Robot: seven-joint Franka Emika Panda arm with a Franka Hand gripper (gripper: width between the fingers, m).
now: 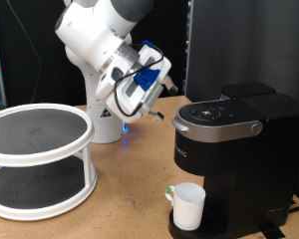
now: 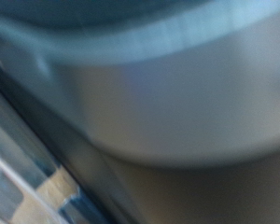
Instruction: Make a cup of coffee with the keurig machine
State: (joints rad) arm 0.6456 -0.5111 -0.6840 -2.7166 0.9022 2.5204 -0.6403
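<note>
In the exterior view we see the white Franka arm [image 1: 95, 35] bent over from its base [image 1: 108, 119], the forearm slanting down toward the exterior view's right, with the wrist turned so the hand points at the coffee maker. The gripper [image 1: 155, 116] hangs in the air at the end of that slope, its dark fingertips aimed at the near edge of the keurig machine [image 1: 234, 159]; we cannot tell from here whether the jaws are spread or pressed together, and nothing shows between them. Just beyond the jaws, toward the exterior view's right, lies the machine's silver-grey lid handle [image 1: 221, 126], close to the fingertips but apart from them. Well below the jaws the cup [image 1: 187, 206] stands upright on the machine's drip base, under the brew head. Far from the jaws, toward the exterior view's left, a white two-tier round rack [image 1: 35, 159] rests on the wooden table [image 1: 130, 199]. In the wrist view we get only a blurred, very close grey curved surface [image 2: 168, 103] with a dark band along one side; the fingers cannot be made out there.
</note>
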